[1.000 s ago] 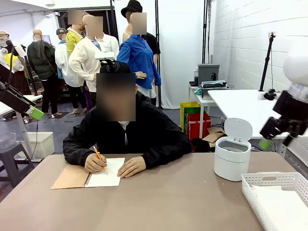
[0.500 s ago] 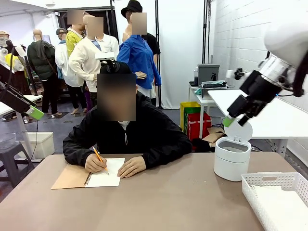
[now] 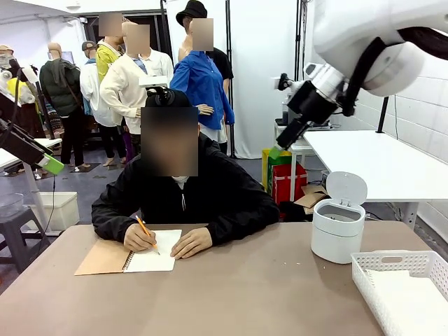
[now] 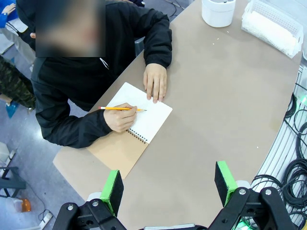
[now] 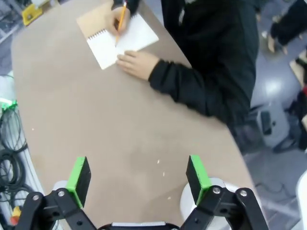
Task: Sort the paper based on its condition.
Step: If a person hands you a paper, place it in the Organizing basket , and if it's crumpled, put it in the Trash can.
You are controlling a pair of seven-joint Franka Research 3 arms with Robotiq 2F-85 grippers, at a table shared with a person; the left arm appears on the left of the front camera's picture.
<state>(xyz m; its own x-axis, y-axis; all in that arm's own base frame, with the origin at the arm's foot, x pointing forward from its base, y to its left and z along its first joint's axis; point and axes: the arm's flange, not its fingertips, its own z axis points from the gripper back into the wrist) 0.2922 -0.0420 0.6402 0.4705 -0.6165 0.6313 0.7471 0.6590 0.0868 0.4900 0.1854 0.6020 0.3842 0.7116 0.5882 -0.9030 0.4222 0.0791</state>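
A person at the far side writes with a pencil (image 3: pixel 146 233) on the white page of an open spiral notebook (image 3: pixel 105 257) with a brown cover, also in the left wrist view (image 4: pixel 144 115) and the right wrist view (image 5: pixel 125 39). White paper (image 3: pixel 409 301) lies in the lattice basket (image 3: pixel 392 260) at the front right. My right gripper (image 3: pixel 278 148) hangs high in the air, above and left of the bin, open and holding nothing (image 5: pixel 138 178). At the picture's left edge, off the table, my left gripper (image 3: pixel 43 159) stands open and holds nothing (image 4: pixel 169 187).
A white round bin (image 3: pixel 339 231) with its lid flipped up stands at the back right of the brown table (image 3: pixel 245 294), beside the basket (image 4: pixel 271 26). The person's arms rest on the far edge. Cables (image 4: pixel 292 177) hang beside the table.
My right arm has swung up and leftward from the right edge, over the bin, toward the middle. The person and the left gripper have stayed in place.
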